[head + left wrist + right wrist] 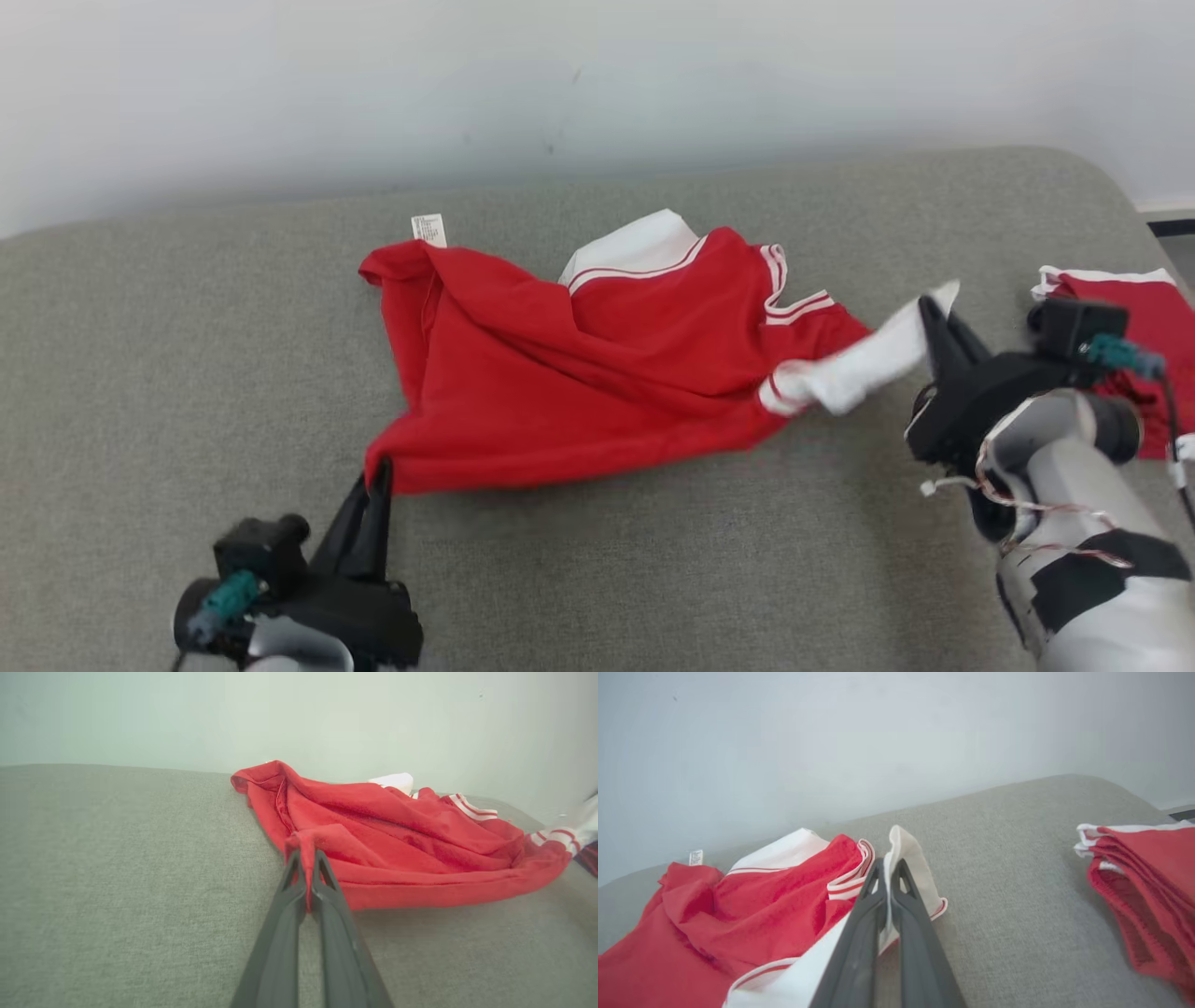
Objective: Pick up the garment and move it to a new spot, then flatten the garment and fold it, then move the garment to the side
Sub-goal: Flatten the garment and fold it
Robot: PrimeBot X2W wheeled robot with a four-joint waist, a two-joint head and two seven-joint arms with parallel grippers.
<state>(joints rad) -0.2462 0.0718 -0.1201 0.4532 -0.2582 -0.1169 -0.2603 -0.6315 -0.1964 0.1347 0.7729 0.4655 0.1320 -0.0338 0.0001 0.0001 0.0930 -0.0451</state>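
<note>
garment [597,392] rumpled on couch [187,373], left gripper [378,473] pinching red hem [327,840] — right gripper [931,315] pinching white sleeve [868,364]

- I see a plain, matte, off-white wall [560,84] running straight across the back.
- A few faint dark scuffs [551,145] mark it near the middle, just above the line where it meets the furniture.
- In front of me lies a broad padded surface [140,373] covered in grey woven fabric, reaching back to the wall.
- Its far right corner [1088,173] is rounded and soft-edged.
- Past that corner I make out a pale skirting strip [1167,205] with a dark band [1178,227] beneath it, too small to tell more.
- The light is even and diffuse, with only soft shadows on the fabric.
- In the left wrist view the wall takes a faint greenish tint.
</note>
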